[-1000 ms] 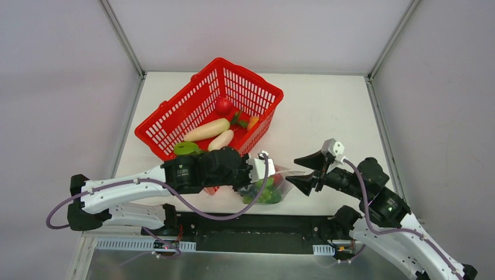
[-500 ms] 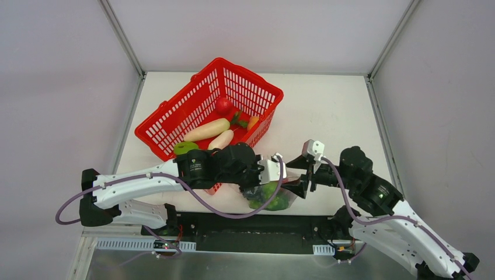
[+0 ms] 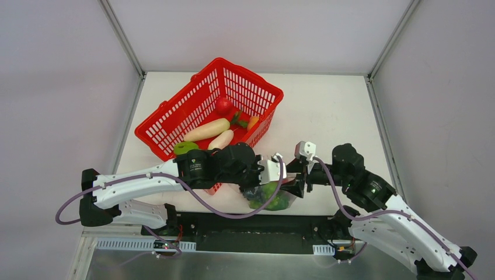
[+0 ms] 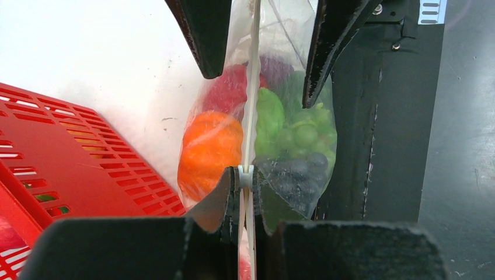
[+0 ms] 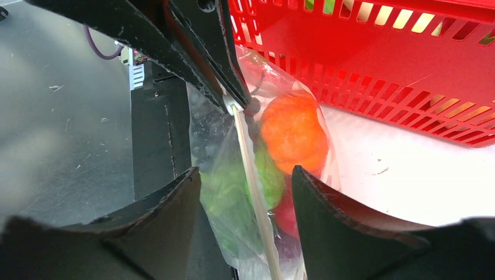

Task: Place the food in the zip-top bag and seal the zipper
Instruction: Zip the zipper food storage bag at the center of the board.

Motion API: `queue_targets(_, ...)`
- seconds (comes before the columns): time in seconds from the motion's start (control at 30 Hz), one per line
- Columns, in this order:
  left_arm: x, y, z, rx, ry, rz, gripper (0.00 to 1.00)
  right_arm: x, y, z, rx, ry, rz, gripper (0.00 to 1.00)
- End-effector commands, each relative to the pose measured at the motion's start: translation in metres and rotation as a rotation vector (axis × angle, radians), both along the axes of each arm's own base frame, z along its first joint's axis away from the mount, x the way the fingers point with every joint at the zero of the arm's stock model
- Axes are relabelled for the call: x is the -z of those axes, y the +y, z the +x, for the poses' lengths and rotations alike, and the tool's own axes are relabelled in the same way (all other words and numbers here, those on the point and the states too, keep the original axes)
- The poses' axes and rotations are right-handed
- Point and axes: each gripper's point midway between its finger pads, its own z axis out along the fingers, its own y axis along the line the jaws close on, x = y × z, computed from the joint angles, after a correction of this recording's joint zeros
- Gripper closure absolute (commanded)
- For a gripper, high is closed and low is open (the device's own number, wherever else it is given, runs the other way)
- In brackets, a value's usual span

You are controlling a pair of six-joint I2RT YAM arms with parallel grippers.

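In the left wrist view, the left gripper [image 4: 245, 177] is seen clenched on the zipper [image 4: 250, 140] at its near end. The zip-top bag [image 4: 303, 169] hangs below it over the table's near edge, just beside the red basket [image 4: 64, 151]. The food [image 4: 210, 146] is seen through the plastic: orange, red, green and purple pieces, all inside. Farther along the strip, the right gripper [image 4: 257, 90] is shown released, one finger on each side of the zipper, neither touching it.

In the right wrist view, the same straddle is confirmed from the opposite end: the strip runs up between the wide-apart fingers to the left gripper's pinch. What is added here is the strip's slight bend, and how close the bag lies to the basket wall. Whether the strip is pressed shut along its length cannot be told from either wrist view.

In the top external view, the layout is given: both grippers meet over the bag at the near edge of the table [image 3: 327, 111], and white radishes [image 3: 207, 129] with other pieces lie in the basket. The jaws are too small here to be read.

Sealing is judged to be the step in hand. Next, the right fingers would need to be closed on the strip and held there, while the left gripper draws the slider along it.
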Motion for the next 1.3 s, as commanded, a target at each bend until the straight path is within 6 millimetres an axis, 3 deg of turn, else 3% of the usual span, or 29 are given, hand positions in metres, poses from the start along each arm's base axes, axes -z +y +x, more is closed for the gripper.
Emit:
queue_targets(0.0, -0.028, -0.013, 0.002, 0.018, -0.021, -0.101, 1.0, -0.008, 0.008, 0.001, -0.041, -0.036, 0.035, 0.42)
queue_targets(0.27, -0.027, -0.008, 0.005, -0.008, -0.024, -0.117, 1.0, -0.005, 0.01, 0.009, -0.002, -0.033, 0.048, 0.66)
queue_targets(0.47, -0.025, -0.001, 0.007, -0.031, -0.021, -0.135, 1.0, -0.005, 0.007, 0.007, 0.014, -0.041, 0.071, 0.94)
queue_targets(0.57, -0.023, 0.002, 0.009, -0.046, -0.021, -0.142, 1.0, -0.006, 0.006, 0.007, 0.025, -0.043, 0.079, 1.0)
queue_targets(0.73, -0.014, 0.012, 0.01, -0.077, -0.011, -0.136, 1.0, -0.005, 0.004, 0.013, 0.069, -0.035, 0.079, 1.0)
queue_targets(1.27, 0.021, 0.074, 0.014, -0.237, -0.013, -0.091, 1.0, -0.013, -0.011, 0.035, 0.249, -0.071, 0.121, 1.0)
